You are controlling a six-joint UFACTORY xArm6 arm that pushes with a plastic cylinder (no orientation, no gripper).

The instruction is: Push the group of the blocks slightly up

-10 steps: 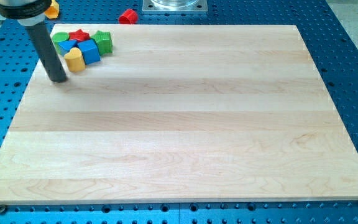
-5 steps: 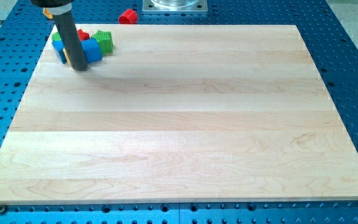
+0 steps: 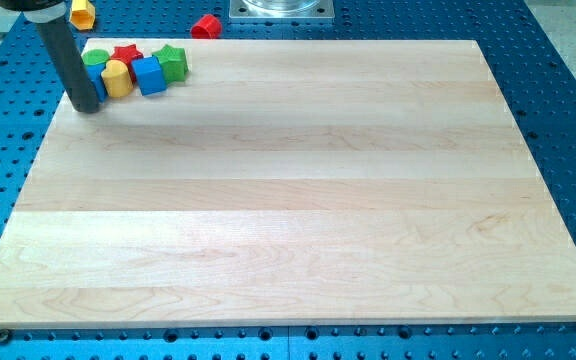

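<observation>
The pale wooden surface [image 3: 298, 190] is filling most of the view, sitting on a blue perforated bench [image 3: 568, 120], and almost all of it is lying bare. My rod, the only end effector I am carrying, is standing at the far left; it has no jaws to open or close and is holding nothing, just reaching down so that my tip [image 3: 87, 107] is resting on the wood. The group I am meant to nudge is huddling in the far left corner, just right of the rod: a blue block [image 3: 148, 76] and a yellow block [image 3: 116, 78] are sitting nearest, a green block [image 3: 173, 62] at the right end, a red star-shaped block [image 3: 126, 54] behind them, and another green block [image 3: 95, 58] at the far left. A sliver of blue [image 3: 97, 84] is showing right beside the rod, partly hidden by it. My tip is sitting slightly nearer than the cluster and to its left, which I judge a fair spot for pushing it farther. Beyond the far edge, a red piece [image 3: 205, 26] and a yellow piece [image 3: 81, 12] are lying off the wood, apart from the group.
</observation>
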